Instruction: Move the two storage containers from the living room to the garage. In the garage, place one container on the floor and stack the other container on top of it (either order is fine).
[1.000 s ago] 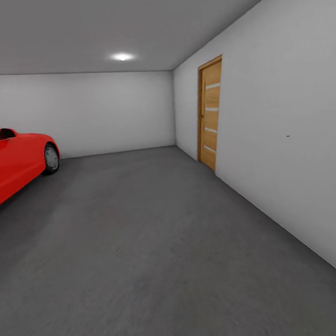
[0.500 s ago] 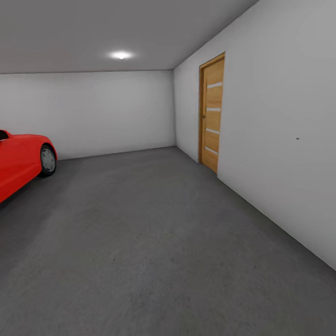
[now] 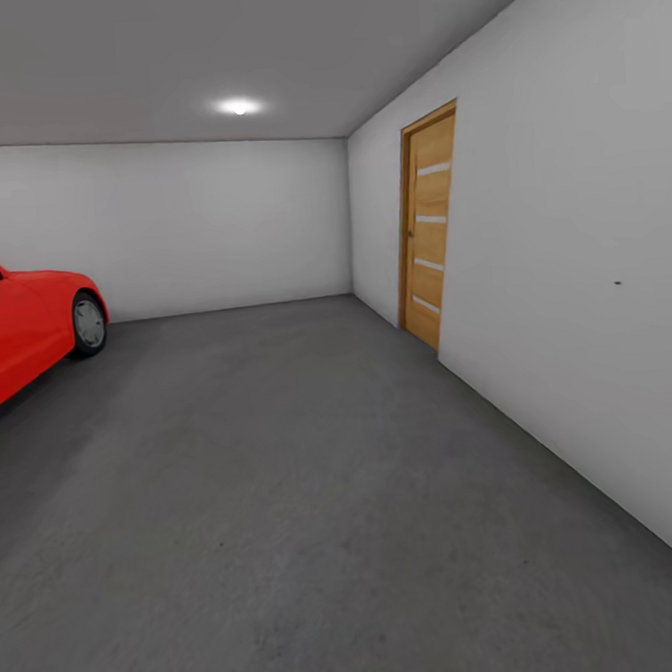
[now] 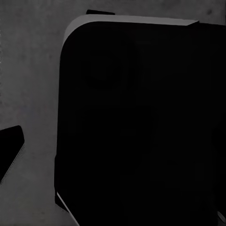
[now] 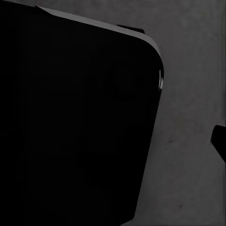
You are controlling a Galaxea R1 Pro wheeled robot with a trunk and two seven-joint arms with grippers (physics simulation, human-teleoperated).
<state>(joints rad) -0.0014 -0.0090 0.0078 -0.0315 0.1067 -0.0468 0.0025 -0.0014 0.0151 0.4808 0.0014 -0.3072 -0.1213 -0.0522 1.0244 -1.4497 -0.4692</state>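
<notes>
Nearer slatted wooden door (image 3: 429,224), rough floor (image 3: 287,500)

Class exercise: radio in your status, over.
Pincers: state unreadable. In the garage, dark grey concrete floor ahead. Glossy red car at left, wooden slatted door on right wall.

Head cam looks forward across the garage floor (image 3: 287,500) toward the slat door (image 3: 428,224); both wrist cams point down, close above that floor.

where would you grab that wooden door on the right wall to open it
Grip the door at its left edge, about mid-height, where a thin dark vertical handle seems to sit; it's too small to be sure. Approach from the floor side, facing the wall, since the door lies flush in it.
</notes>
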